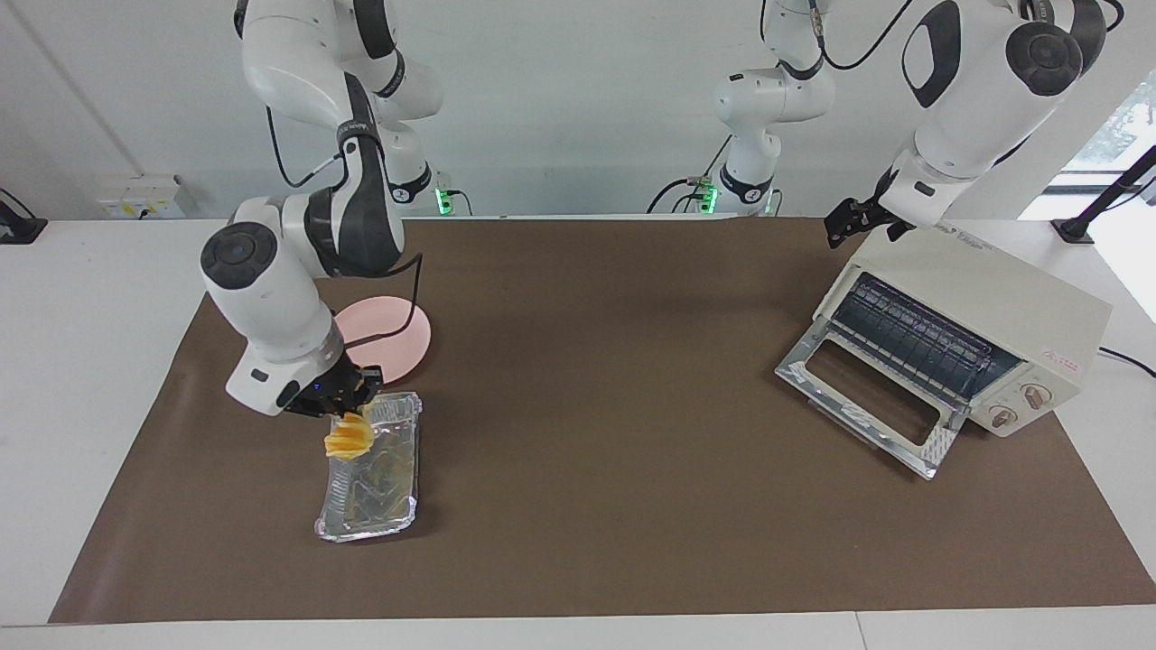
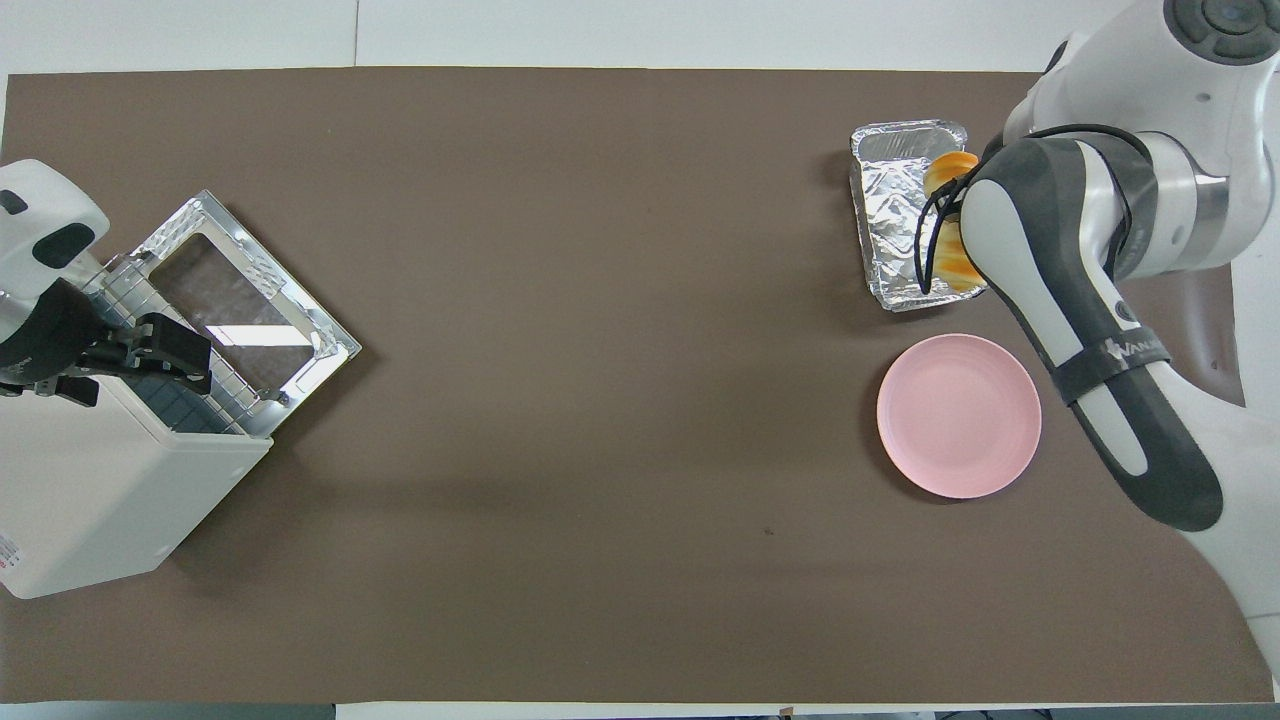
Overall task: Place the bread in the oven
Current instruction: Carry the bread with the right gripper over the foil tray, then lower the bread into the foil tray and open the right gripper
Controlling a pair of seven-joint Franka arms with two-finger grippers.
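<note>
The right gripper [image 1: 354,399] is down at the crinkled foil tray [image 1: 375,492], its fingers clamped on the middle of the bread [image 1: 349,440], a ridged yellow-orange loaf that hangs from the grip over the tray; from across the table I cannot tell whether the loaf's underside touches the foil. From above, the right arm covers most of the loaf, and only orange patches of it show over the tray at the arm's edge. The tray lies on the brown mat [image 1: 587,506] toward the right arm's end of the table, and a round pink plate [image 1: 397,338] sits just beside it, nearer to the robots. Well apart, toward the left arm's end, the cream-white toaster oven [image 1: 980,302] stands at an angle with its glass door [image 1: 871,406] dropped open flat on the mat, the wire rack [image 1: 912,334] showing inside and two knobs on its front. The left gripper [image 1: 853,219] waits above the middle of the oven's open front, its jaws spread wide and holding nothing.
</note>
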